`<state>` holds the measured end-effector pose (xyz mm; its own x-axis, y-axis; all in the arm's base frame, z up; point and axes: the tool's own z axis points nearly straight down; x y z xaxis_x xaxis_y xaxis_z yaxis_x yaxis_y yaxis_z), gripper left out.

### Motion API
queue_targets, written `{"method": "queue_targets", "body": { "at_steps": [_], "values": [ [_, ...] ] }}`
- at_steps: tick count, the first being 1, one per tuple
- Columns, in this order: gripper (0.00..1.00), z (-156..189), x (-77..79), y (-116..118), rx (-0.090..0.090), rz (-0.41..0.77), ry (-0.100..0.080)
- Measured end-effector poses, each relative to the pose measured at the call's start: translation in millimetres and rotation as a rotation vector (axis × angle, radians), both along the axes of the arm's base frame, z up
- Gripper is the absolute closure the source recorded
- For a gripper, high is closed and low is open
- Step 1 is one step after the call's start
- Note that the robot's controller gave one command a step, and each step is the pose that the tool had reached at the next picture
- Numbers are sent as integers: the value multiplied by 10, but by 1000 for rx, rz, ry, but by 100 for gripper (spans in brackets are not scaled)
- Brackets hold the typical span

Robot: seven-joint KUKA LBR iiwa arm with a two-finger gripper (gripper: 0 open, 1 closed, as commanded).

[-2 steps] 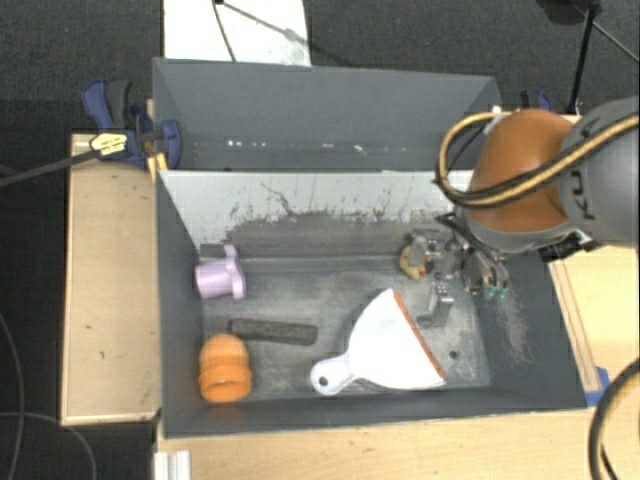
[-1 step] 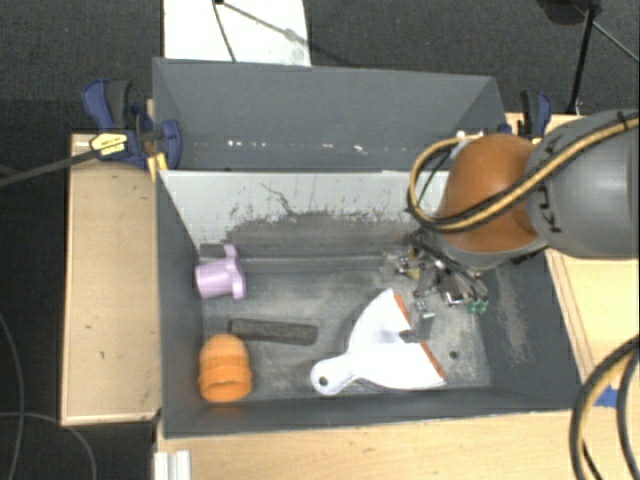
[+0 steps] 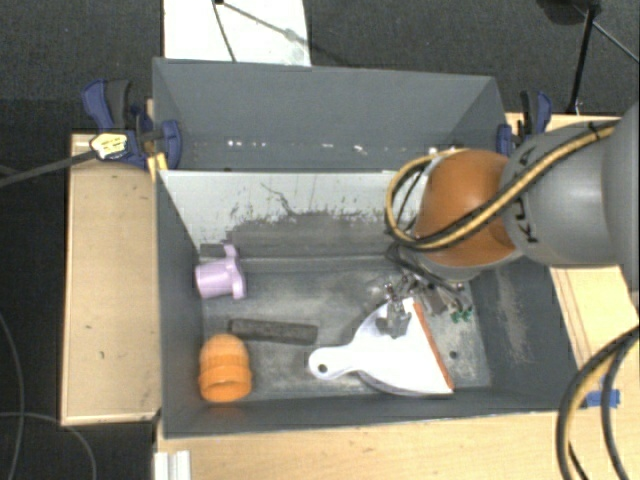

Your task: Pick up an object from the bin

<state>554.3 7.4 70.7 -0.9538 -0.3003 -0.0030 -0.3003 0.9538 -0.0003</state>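
One grey metal bin [image 3: 320,118], open at the top, its floor scuffed and scratched pale toward the back wall. Inside, four loose things, each one of a kind and none heaped:

- One lilac plastic spool [image 3: 218,276] at the left, lying on its side.
- One orange ribbed lump [image 3: 224,367] in the near left corner, in front of the spool and apart from it.
- One dark flat bar [image 3: 272,330] just right of those two, lying almost level across the floor.
- One white paddle-shaped piece [image 3: 385,366] at the near right, its narrow handle pointing left and an orange edge running along its right side.

Hand [image 3: 397,318] low inside the bin, right of the middle, directly at the upper edge of the white paddle-shaped piece and seemingly touching it. Spread or pressed together: cannot tell.

Behind the hand, the grey arm [image 3: 580,208] reaching in from the right, with a rounded orange cover [image 3: 460,208] at the wrist and yellow-and-black cables [image 3: 520,193] looped round it.

Around the bin, dark speckled floor [image 3: 60,48], with a thin black cable [image 3: 45,165] trailing over it at the left.
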Motion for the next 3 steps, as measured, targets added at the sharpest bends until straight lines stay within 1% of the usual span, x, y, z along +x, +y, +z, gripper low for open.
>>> {"method": "queue_targets", "body": {
  "at_steps": [1, 2, 3],
  "values": [
    [100, 0, 0, 0, 0, 1, 0],
    [100, 794, 195, -81, 0, 5, 0],
    [100, 794, 195, -81, 0, 6, 0]
  ]
}}
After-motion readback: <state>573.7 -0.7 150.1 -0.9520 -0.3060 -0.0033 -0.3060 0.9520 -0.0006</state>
